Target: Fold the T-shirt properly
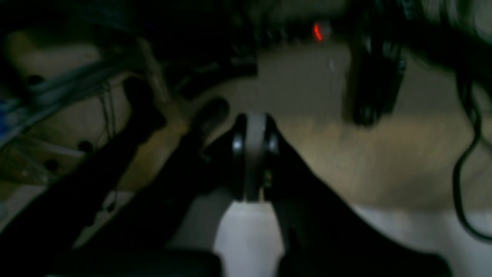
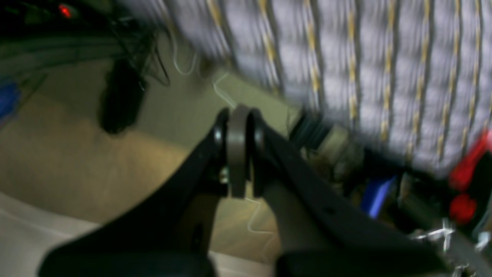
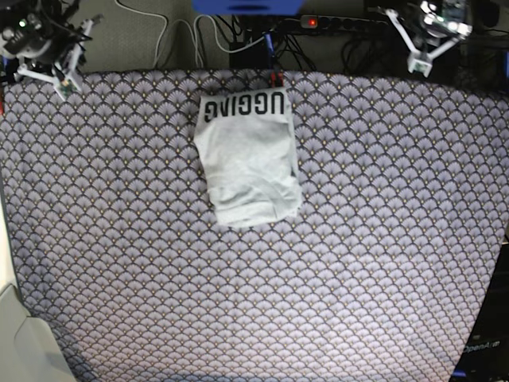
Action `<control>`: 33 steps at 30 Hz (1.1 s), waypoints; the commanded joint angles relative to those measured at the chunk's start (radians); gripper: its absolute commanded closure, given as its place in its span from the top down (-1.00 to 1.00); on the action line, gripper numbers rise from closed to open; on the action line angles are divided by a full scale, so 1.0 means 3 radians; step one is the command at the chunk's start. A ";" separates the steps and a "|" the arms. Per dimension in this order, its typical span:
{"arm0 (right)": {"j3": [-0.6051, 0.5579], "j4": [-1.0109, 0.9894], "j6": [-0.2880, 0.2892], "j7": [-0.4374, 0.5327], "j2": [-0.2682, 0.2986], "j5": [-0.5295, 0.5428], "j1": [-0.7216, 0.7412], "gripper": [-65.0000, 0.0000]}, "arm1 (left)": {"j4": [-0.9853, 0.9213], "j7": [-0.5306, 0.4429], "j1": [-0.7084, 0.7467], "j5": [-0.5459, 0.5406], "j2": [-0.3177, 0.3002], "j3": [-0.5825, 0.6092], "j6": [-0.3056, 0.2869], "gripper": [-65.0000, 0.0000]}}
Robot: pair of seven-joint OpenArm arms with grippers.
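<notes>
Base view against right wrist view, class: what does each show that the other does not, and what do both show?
Only the base view shows the folded T-shirt with its black lettering, lying untouched, and the left gripper. Only the right wrist view shows the right gripper close up, jaws shut on nothing, and the floor beyond the table edge. Both show the fan-patterned tablecloth.

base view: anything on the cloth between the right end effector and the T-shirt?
Nothing. In the base view only bare tablecloth lies between the right end effector at the far corner and the folded T-shirt.
</notes>
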 commanded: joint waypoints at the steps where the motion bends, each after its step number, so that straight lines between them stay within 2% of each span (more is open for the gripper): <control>1: 0.0074 -0.0028 0.0008 0.0089 0.0041 0.0015 -0.0092 -1.00 | -0.0074 -0.0084 0.0029 0.0065 -0.0016 0.0036 0.0004 -0.99; 4: 0.0135 -0.0412 0.0008 0.0294 0.0041 0.0010 -0.0210 -1.00 | -0.0545 -0.0422 0.0014 0.0126 0.0066 0.0195 0.0019 -0.99; 7: 0.0114 -0.1108 0.0008 0.0641 0.0061 -0.0041 -0.0195 -1.00 | -0.1077 -0.0892 -0.0022 0.0126 0.0112 0.0354 0.0024 -0.99; 11: 0.0114 -0.2069 0.0008 0.1204 -0.0020 -0.0609 0.0097 -1.00 | -0.1772 -0.1363 -0.0206 0.0106 0.0117 0.0517 0.0029 -0.99; 16: 0.0109 -0.3598 0.0008 0.1997 -0.0071 -0.1263 0.0680 -1.00 | -0.2698 -0.1654 -0.0589 0.0121 0.0306 0.0553 0.0035 -0.99; 19: 0.0114 -0.4478 0.0008 0.2493 -0.0061 -0.1478 0.1038 -1.00 | -0.3240 -0.2069 -0.0799 0.0131 0.0403 0.0579 0.0035 -0.99; 22: 0.0099 -0.4851 0.0008 0.2871 -0.0066 -0.1591 0.1196 -1.00 | -0.3782 -0.2621 -0.0988 0.0167 0.0434 0.0584 0.0035 -0.99; 24: 0.0048 -0.4974 0.0008 0.3076 -0.0092 -0.1703 0.1258 -1.00 | -0.4186 -0.2959 -0.1137 0.0346 0.0444 0.0573 0.0035 -0.99; 26: -0.0080 -0.5066 0.0008 0.3173 -0.0189 -0.1754 0.1340 -1.00 | -0.4662 -0.3194 -0.1367 0.0474 0.0465 0.0548 0.0060 -0.99; 27: -0.0146 -0.5097 0.0008 0.3178 -0.0220 -0.1754 0.1365 -1.00 | -0.4877 -0.3260 -0.1469 0.0489 0.0495 0.0543 0.0147 -0.99; 28: -0.0198 -0.5128 -0.0076 0.3204 -0.0245 -0.1754 0.1381 -1.00 | -0.5010 -0.3291 -0.1525 0.0484 0.0511 0.0543 0.0260 -0.99; 31: -0.0469 -0.5337 -0.0756 0.3408 -0.0389 -0.1754 0.1447 -1.00 | -0.5153 -0.3388 -0.1643 0.0500 0.0536 0.0553 0.0735 -0.99; 33: -0.0719 -0.5532 -0.1227 0.3567 -0.0419 -0.1754 0.1514 -1.00 | -0.5153 -0.3450 -0.1653 0.0484 0.0593 0.0543 0.0986 -0.99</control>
